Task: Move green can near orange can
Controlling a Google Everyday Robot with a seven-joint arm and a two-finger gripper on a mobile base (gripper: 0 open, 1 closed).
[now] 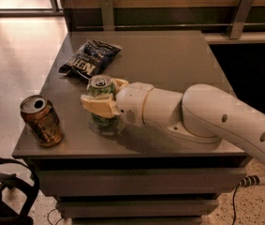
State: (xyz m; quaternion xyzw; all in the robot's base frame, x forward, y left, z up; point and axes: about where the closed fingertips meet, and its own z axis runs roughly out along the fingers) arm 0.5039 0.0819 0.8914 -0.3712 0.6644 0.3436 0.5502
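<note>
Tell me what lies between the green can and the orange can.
Only bare tabletop, seen in the camera view. The gripper grips the green can; the orange can stands apart near the table's front edge.

chip bag (90, 59): dark, lying flat; far-left on grey table (179, 60) | cable (256, 180): floor, lower right

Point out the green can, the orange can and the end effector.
green can (100, 83), camera view, silver top.
orange can (43, 126), camera view, side wall.
end effector (99, 95), camera view, between fingertips, shut on the green can.
</note>
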